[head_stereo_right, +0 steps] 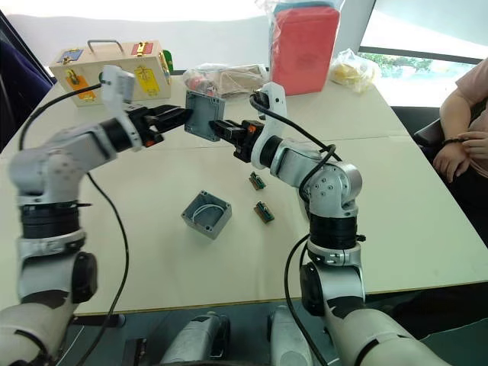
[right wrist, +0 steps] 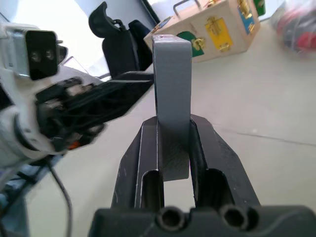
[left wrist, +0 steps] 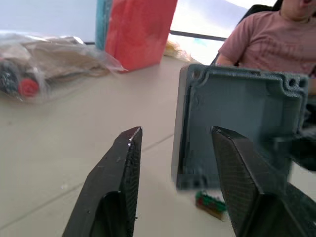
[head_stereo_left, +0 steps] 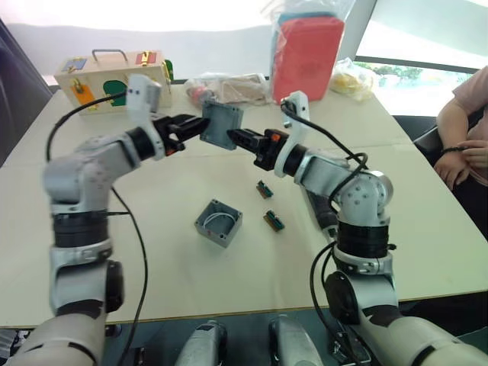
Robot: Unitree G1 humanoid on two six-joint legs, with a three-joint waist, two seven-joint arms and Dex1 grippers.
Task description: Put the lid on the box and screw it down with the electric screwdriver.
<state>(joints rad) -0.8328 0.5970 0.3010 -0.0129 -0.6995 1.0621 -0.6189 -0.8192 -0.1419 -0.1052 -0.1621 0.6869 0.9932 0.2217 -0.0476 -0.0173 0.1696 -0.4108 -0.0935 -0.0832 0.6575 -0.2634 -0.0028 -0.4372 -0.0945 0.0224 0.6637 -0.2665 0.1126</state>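
Lid (head_stereo_left: pixel 221 124) held above table (head_stereo_left: pixel 427 229), box (head_stereo_left: pixel 219 223) before it

We see the lid (head_stereo_left: pixel 222 124) and the box (head_stereo_left: pixel 219 223) as matt grey moulded plastic, and the right gripper (right wrist: pixel 174 148) that clamps the lid has black fingers with a finely textured, slightly shiny face, like those of the left gripper (left wrist: pixel 175 163). The table (head_stereo_left: pixel 427 229) looks smooth, pale and matt, while the case (head_stereo_left: pixel 107 80) behind is light unvarnished-looking wood with glossy coloured panels and a metal handle. We also see crinkled clear plastic bags (head_stereo_left: pixel 229 88) and a red block (head_stereo_left: pixel 306 53) wrapped in clear film.
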